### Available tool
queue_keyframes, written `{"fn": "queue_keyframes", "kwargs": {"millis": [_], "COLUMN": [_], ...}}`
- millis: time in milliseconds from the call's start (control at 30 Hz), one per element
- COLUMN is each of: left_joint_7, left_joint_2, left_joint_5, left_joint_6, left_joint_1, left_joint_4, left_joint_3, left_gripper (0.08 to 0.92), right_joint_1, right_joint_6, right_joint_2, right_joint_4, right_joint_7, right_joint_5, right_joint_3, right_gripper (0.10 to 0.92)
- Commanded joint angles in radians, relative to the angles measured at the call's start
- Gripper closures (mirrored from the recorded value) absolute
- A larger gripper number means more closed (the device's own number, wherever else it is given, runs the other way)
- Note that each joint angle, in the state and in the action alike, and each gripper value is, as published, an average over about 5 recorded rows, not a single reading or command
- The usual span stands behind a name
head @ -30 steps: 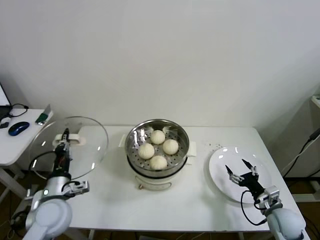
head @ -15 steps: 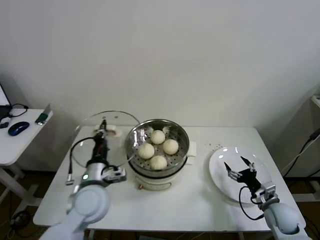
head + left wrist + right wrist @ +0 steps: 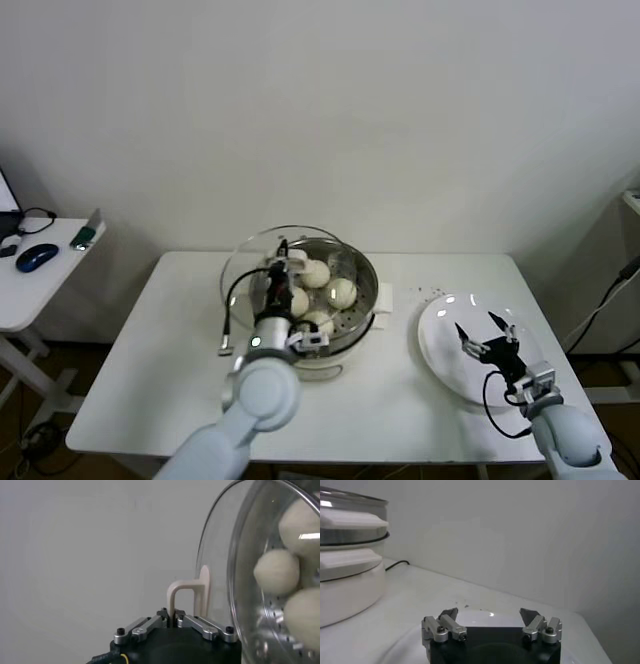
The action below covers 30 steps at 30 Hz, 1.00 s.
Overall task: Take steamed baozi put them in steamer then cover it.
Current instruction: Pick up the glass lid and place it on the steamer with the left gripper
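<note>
The left gripper (image 3: 281, 262), fingers clamped on the cover's (image 3: 245, 270) handle, holds it tilted over the steamer (image 3: 355, 310) with four baozi (image 3: 341, 292). The right gripper (image 3: 486, 336) hovers over the plate (image 3: 440, 350), fingers apart.

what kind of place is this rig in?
Likely a lab or office, not a kitchen: bare white wall, plain white table with the steamer, and a side desk with a mouse.

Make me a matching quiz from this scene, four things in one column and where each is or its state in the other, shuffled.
1. left claw
2. right claw
3. baozi
4. cover

A. inside the steamer
B. open over the white plate
C. held over the steamer, offset to its left
D. shut on the cover's handle

Pairs: 1-D, 2-B, 3-A, 4-C
</note>
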<state>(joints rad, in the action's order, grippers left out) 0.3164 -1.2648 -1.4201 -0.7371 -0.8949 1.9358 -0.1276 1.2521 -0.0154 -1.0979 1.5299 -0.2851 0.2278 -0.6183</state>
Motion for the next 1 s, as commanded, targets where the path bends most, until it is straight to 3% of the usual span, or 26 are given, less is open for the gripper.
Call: {"fn": "queue_keyframes", "kwargs": {"millis": [33, 1000], "left_joint_7": [-0.006, -0.029], "left_joint_2": [-0.151, -0.114], "left_joint_5": [-0.058, -0.03], "left_joint_6": [-0.048, -0.041], "left_joint_1": [0.06, 0.07], "left_joint_4": [-0.117, -0.233], "left_joint_3": [-0.075, -0.052], "left_gripper": [0.853, 0.853], "right_joint_1": [0.002, 0.004], "right_joint_6": [0.005, 0.025], "right_joint_2": [-0.007, -0.032], "right_joint_4": [-0.007, -0.023], "right_joint_7": [0.0, 0.001], "right_joint_5": [-0.008, -0.035], "right_joint_3": [-0.008, -0.018], "right_gripper": [0.203, 0.203]}}
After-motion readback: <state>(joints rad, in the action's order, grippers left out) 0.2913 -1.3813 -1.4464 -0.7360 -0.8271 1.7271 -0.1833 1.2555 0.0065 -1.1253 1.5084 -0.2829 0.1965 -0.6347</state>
